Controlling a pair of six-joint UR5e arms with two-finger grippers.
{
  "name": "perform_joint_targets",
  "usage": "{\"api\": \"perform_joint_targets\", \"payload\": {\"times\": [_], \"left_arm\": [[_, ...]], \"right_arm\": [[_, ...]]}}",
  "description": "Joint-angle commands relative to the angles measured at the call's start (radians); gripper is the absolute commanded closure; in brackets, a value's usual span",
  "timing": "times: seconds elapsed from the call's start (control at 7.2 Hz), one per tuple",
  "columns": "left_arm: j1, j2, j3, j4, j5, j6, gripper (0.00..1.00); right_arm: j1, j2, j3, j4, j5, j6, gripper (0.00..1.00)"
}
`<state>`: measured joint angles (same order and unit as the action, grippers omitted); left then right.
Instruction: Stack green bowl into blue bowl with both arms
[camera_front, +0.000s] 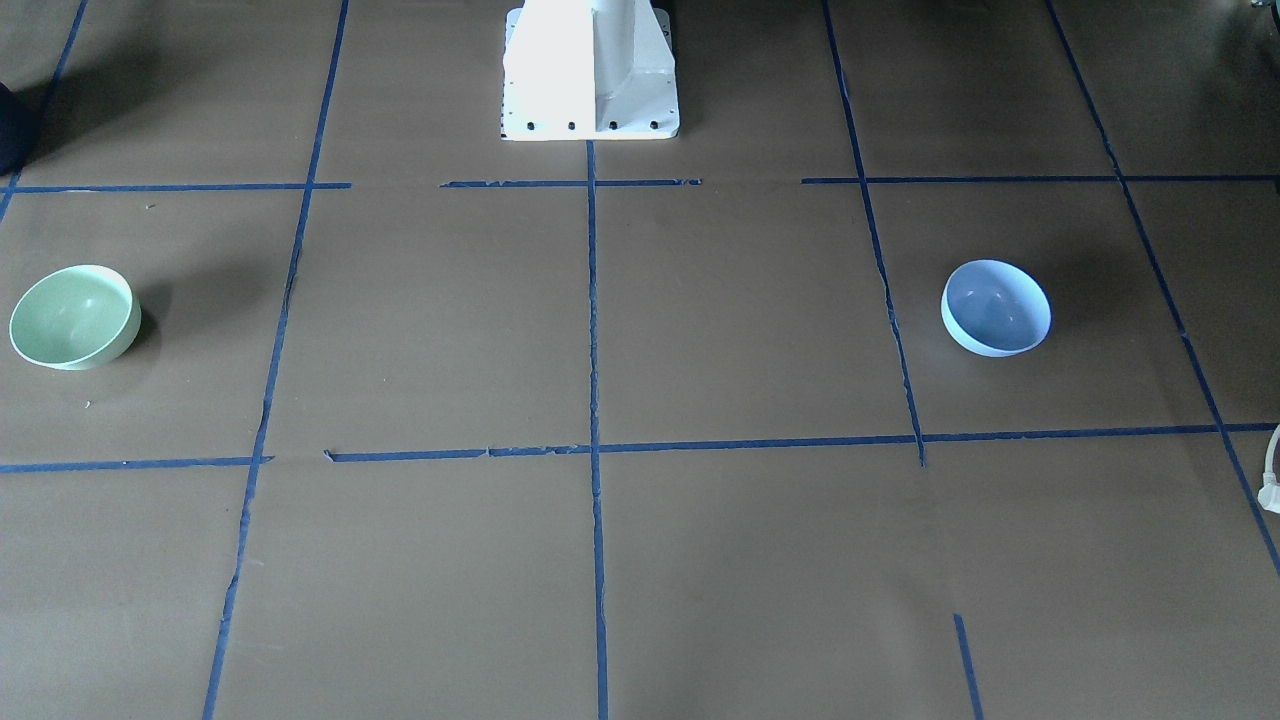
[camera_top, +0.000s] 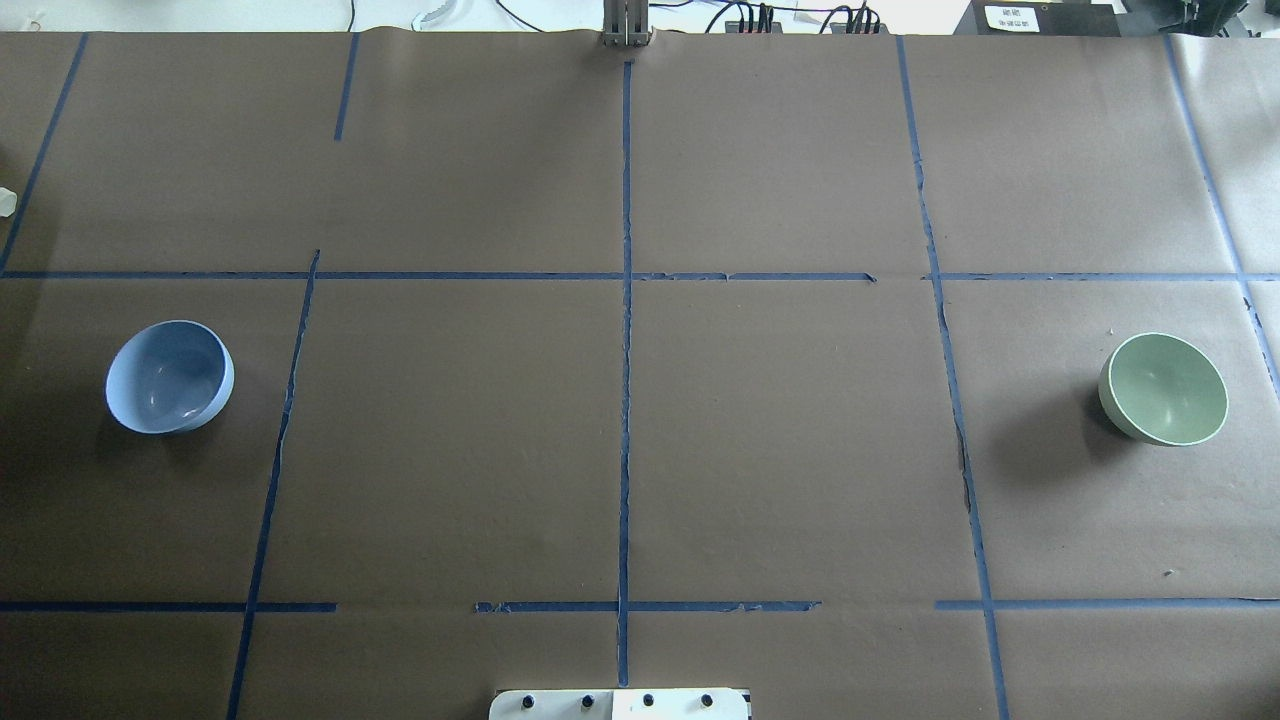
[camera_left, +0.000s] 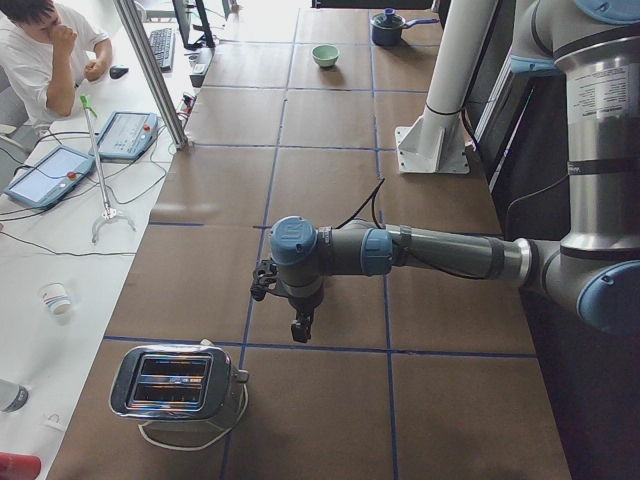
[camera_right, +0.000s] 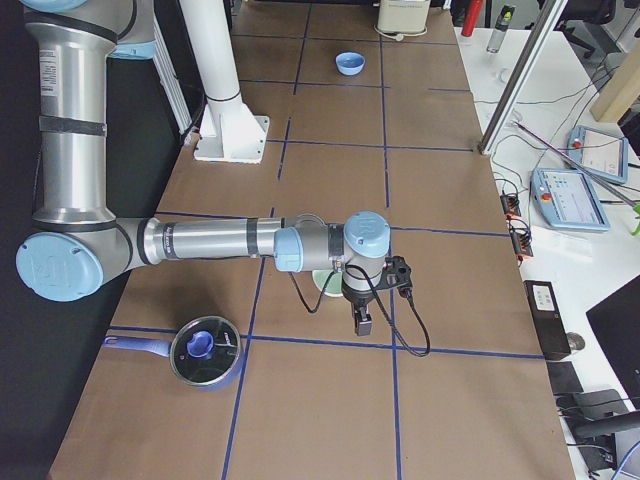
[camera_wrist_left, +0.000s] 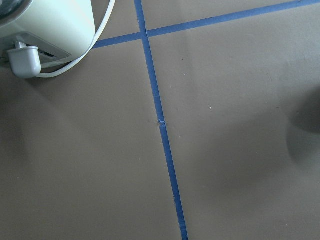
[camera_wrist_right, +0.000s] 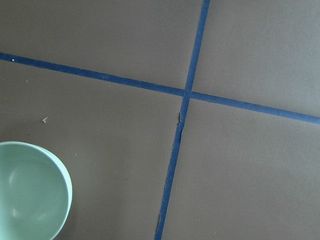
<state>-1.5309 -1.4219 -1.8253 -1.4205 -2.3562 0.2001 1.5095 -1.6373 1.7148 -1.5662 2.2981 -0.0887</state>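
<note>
The green bowl (camera_front: 75, 317) sits upright near the table's end on my right side; it shows in the overhead view (camera_top: 1165, 389) and at the lower left of the right wrist view (camera_wrist_right: 30, 195). The blue bowl (camera_front: 996, 307) sits upright near the opposite end (camera_top: 170, 376). My right gripper (camera_right: 362, 322) hangs over the table beside the green bowl (camera_right: 325, 284). My left gripper (camera_left: 300, 328) hangs near the toaster; the blue bowl is hidden in that view. Neither gripper shows in the front, overhead or wrist views, so I cannot tell whether they are open or shut.
A chrome toaster (camera_left: 180, 385) with a white cord (camera_wrist_left: 85, 55) stands at the left end. A lidded blue pot (camera_right: 205, 350) sits at the right end. The white pedestal base (camera_front: 590, 70) stands at mid-table. An operator (camera_left: 40, 50) sits beside the table.
</note>
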Motion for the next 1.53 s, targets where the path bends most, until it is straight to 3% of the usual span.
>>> {"api": "perform_joint_targets", "payload": {"times": [0.0, 0.28, 0.56, 0.69, 1.11, 1.39], "left_arm": [[0.003, -0.002, 0.0, 0.0, 0.0, -0.001, 0.0], [0.005, -0.011, -0.006, -0.003, -0.001, 0.001, 0.0], [0.008, -0.145, 0.049, -0.116, -0.009, -0.007, 0.0], [0.008, -0.147, 0.043, -0.136, -0.043, -0.131, 0.0], [0.266, -0.101, 0.041, -0.502, -0.003, -0.689, 0.0], [0.513, -0.078, 0.069, -0.686, 0.211, -1.036, 0.0]], "right_arm": [[0.0, -0.001, 0.0, 0.0, -0.002, 0.0, 0.0], [0.0, 0.004, 0.002, 0.0, -0.002, 0.001, 0.0], [-0.006, 0.017, 0.003, 0.002, 0.003, 0.003, 0.0], [-0.008, 0.017, 0.003, 0.002, 0.003, 0.004, 0.0], [-0.028, 0.017, 0.003, 0.002, 0.001, 0.003, 0.0], [-0.029, 0.017, 0.003, 0.002, 0.001, 0.003, 0.0]]}}
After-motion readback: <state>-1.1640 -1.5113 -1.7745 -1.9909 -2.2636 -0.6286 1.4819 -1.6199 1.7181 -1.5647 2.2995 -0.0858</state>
